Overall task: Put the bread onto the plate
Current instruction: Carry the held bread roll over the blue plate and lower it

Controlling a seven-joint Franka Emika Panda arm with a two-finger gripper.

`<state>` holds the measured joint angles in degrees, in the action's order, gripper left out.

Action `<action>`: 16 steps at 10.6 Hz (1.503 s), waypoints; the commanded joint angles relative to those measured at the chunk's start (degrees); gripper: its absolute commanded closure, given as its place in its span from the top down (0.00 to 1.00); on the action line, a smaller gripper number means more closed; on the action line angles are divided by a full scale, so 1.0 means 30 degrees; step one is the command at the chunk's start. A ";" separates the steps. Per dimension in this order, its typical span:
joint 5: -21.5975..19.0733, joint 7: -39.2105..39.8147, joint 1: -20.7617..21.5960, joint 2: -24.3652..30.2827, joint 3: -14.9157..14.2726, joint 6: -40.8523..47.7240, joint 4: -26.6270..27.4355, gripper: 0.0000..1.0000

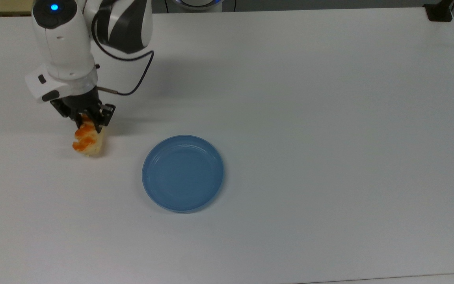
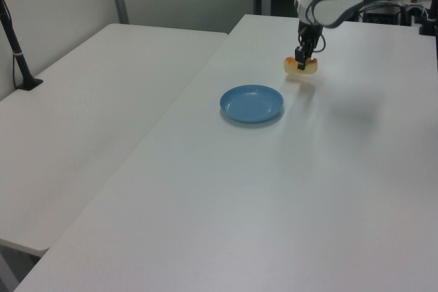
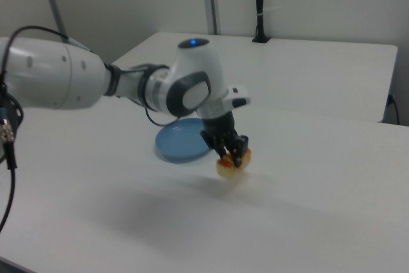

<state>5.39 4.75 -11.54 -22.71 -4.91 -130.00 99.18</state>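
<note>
Fingers (image 1: 100, 125) are pinching the bread (image 1: 87, 140) at its upper end, the gripper (image 1: 89, 121) hanging at the upper left of the top view. In the right view the bread (image 3: 234, 164) is dangling clear of the table (image 3: 307, 196). Sitting empty near the top view's centre, the plate (image 1: 183, 173) is lying well apart from the bread.

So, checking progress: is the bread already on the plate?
No, the bread hangs in the gripper to the top view's left of the bare plate.
</note>
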 commanded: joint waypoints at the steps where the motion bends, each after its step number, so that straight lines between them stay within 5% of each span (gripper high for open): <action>1: 0.0344 -0.0471 0.0213 0.2120 0.1192 0.4938 -0.0770 0.45; 3: 0.0024 -0.0908 0.1028 0.1743 0.1987 0.8077 -0.3052 0.45; 6: 0.0167 -0.4271 0.3077 0.0517 0.1989 0.7770 -0.4168 0.45; 14: 0.1602 -0.8818 0.4344 -0.2972 0.1960 0.1009 -0.4934 0.46; 15: 0.1922 -0.8966 0.4402 -0.3179 0.1988 0.0855 -0.4936 0.49; 16: 0.2390 -0.9084 0.4432 -0.3239 0.1989 0.0824 -0.4907 0.73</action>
<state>9.50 -19.93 0.70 -30.72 1.59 -126.47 86.00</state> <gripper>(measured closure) 0.511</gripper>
